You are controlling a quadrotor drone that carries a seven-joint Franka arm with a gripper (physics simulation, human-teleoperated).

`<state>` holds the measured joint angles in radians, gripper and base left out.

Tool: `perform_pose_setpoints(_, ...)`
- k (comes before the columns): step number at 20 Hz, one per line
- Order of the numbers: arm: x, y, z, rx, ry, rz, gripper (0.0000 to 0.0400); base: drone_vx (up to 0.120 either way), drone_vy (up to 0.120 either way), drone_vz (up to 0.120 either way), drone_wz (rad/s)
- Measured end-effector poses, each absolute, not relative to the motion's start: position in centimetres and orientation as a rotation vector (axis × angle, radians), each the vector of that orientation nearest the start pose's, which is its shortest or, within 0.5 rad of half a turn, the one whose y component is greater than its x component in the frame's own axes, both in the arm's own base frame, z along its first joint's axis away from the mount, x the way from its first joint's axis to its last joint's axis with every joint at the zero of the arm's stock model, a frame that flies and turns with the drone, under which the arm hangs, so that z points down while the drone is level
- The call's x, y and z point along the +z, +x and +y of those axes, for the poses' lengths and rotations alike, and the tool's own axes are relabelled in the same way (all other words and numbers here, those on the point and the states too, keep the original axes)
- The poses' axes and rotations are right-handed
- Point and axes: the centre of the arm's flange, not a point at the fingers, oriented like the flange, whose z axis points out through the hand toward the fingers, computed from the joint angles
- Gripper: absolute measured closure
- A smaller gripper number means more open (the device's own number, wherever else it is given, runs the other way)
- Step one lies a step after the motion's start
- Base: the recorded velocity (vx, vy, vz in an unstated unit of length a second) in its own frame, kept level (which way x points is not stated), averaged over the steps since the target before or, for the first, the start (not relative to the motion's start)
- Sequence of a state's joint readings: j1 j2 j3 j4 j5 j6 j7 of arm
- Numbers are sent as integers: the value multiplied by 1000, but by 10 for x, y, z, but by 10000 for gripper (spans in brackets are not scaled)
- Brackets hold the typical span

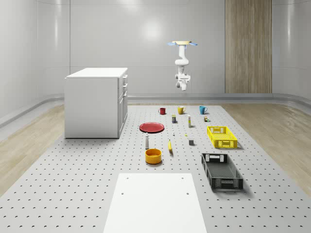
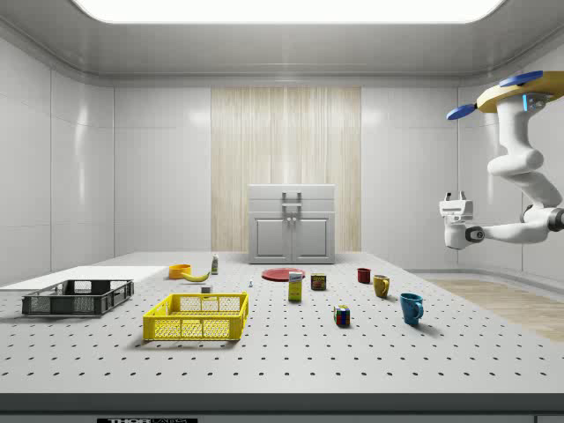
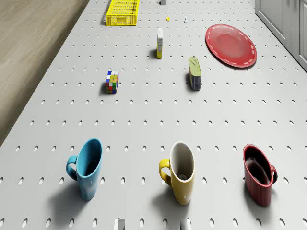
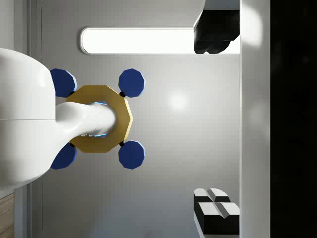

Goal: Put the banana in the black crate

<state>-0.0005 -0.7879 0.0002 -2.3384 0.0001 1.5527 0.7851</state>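
A white cabinet (image 1: 96,102) stood on the perforated table (image 1: 73,174), with a red plate (image 1: 151,127) just beside it. Beyond the plate, three mugs stood in a row: a red mug (image 1: 162,111), a yellow mug (image 1: 181,110) and a blue mug (image 1: 202,110). Near them were a colour cube (image 3: 112,82), a small carton (image 3: 159,43) standing upright and a can (image 3: 194,73). A yellow crate (image 1: 221,136) lay further along, well apart from an orange bowl (image 1: 153,156) and a small white bottle (image 1: 147,141). A white board (image 1: 155,201) lay flat at the table's near end.
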Motion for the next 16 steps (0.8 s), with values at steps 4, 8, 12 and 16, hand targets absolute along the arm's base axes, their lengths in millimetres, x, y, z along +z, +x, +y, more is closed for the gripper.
perform_pose_setpoints(4, 627, 301, 0, -8, -2901, 1201, 0, 30, -90, 0, 0)
perform_pose_setpoints(8, 654, 302, 0, -12, -2899, 1201, 0, 120, -120, 0, 0)
perform_pose_setpoints(12, 673, 303, 0, -17, -2898, 1201, 0, 120, -120, 0, 0)
perform_pose_setpoints(16, 683, 304, 0, -21, -2897, 1200, 0, 120, -120, 0, 0)
